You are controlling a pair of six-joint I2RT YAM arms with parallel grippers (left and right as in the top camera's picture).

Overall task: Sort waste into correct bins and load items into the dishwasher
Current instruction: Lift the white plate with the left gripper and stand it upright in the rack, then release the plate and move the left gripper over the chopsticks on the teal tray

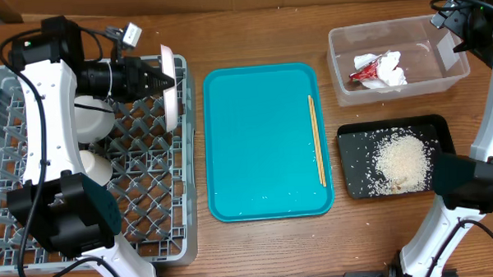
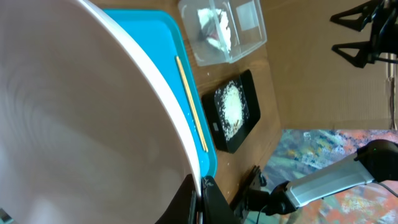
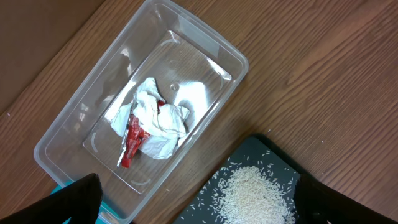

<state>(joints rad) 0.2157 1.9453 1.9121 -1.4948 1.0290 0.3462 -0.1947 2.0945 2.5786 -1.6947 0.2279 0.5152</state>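
Observation:
My left gripper (image 1: 158,78) is shut on the rim of the white flat plate (image 1: 170,85) and holds it on edge over the right side of the grey dish rack (image 1: 155,232). In the left wrist view the plate (image 2: 81,112) fills the left side, with the jaws (image 2: 202,198) clamped on its rim. A white bowl (image 1: 94,117) and a small cup (image 1: 97,167) sit in the rack. The chopsticks (image 1: 316,140) lie on the teal tray (image 1: 255,146). The napkin (image 3: 158,115) and the red wrapper (image 3: 132,140) lie in the clear tub (image 1: 409,85). Rice (image 1: 401,159) lies in the black tray (image 1: 351,136). My right gripper (image 3: 196,193) is open and empty above the tub.
The teal tray lies between the rack and the two bins. A few rice grains lie along its front edge. The clear tub (image 3: 59,134) and the black tray (image 3: 273,155) stand close together at the right. The right arm's base (image 1: 462,180) stands beside the black tray.

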